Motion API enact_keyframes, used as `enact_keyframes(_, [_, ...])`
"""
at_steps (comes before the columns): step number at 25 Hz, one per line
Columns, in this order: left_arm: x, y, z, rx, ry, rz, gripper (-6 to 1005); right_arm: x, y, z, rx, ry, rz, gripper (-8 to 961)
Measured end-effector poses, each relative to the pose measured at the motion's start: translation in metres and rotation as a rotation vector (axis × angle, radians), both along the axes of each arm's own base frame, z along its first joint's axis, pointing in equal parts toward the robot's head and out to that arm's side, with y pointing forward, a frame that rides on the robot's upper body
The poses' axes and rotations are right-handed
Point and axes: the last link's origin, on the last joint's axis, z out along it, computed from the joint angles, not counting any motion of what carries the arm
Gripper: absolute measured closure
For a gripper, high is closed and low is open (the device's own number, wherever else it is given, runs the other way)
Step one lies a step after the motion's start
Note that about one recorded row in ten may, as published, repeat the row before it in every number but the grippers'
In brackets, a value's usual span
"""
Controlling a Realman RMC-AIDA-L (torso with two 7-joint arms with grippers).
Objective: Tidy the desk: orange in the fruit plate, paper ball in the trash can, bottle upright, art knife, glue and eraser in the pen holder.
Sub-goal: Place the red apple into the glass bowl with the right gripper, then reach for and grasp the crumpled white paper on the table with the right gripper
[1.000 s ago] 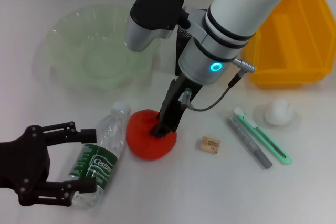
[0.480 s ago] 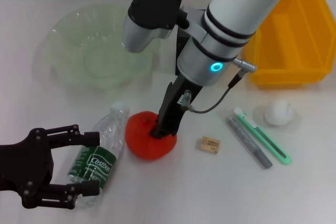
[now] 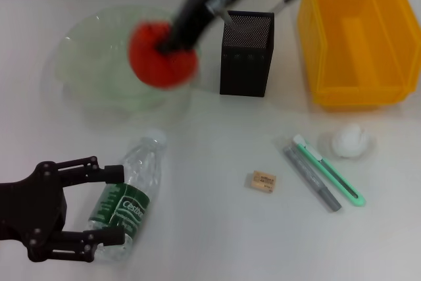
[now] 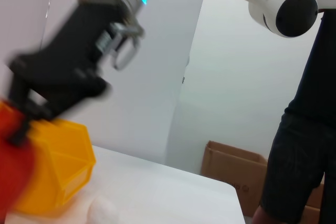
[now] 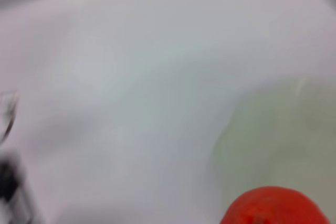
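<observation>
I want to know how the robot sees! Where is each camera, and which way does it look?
Head view: from the robot's head, down at the white desk; shows the black left hand open above the lying clear plastic bottle and the right hand carrying the round red-orange fruit over the pale green plate.
Left wrist view: sideways across the desk at the right arm.
Right wrist view: down at the fruit, above the plate.
All share the fruit.

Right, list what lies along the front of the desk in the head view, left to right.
Left pincer → water bottle → eraser → grey glue pen → green art knife → paper ball.
</observation>
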Motion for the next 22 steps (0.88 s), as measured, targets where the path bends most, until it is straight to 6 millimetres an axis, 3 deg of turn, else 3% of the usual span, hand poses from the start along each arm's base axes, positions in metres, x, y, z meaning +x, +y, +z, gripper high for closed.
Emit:
enact_keyframes(9, [0.000, 0.000, -0.004, -0.001, -0.014, -0.005, 172, -0.021, 0.036, -0.033, 0.261, 0.126, 0.132, 880])
enact_keyframes(13, [-0.003, -0.002, -0.006, 0.002, -0.021, 0.001, 173, -0.021, 0.037, -0.033, 0.270, 0.128, 0.137, 857])
enact_keyframes(20, [-0.006, -0.002, -0.005, 0.012, -0.015, 0.006, 174, -0.007, 0.025, -0.014, 0.207, 0.120, 0.097, 568])
enact_keyframes(21, [-0.006, -0.002, -0.004, 0.012, -0.013, 0.007, 175, 0.000, 0.018, 0.002, 0.167, 0.095, 0.050, 530])
enact_keyframes(22, [-0.006, -0.002, -0.004, 0.012, -0.012, 0.008, 175, 0.000, 0.018, 0.002, 0.167, 0.095, 0.050, 492])
